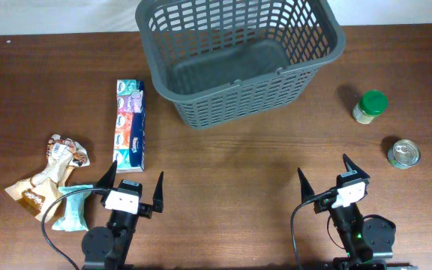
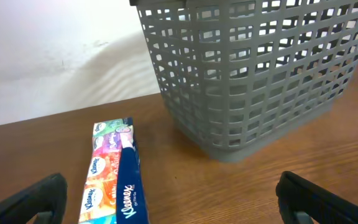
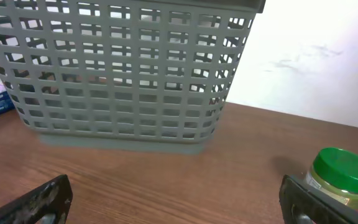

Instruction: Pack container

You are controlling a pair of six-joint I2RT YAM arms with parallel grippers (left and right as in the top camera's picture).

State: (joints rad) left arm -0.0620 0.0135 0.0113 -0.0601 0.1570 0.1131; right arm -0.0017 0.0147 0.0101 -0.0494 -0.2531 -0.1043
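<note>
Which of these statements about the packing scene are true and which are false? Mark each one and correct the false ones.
1. The grey basket has nothing in it yet. True.
2. The Kleenex tissue pack lies inside the basket. False: it lies flat on the table, to the left of the basket.
3. The left gripper and the right gripper are both open and hold nothing. True.
4. The green-lidded jar has tipped onto its side. False: it stands upright, lid on top.
5. The tin can sits on the same side of the basket as the jar. True.
</note>
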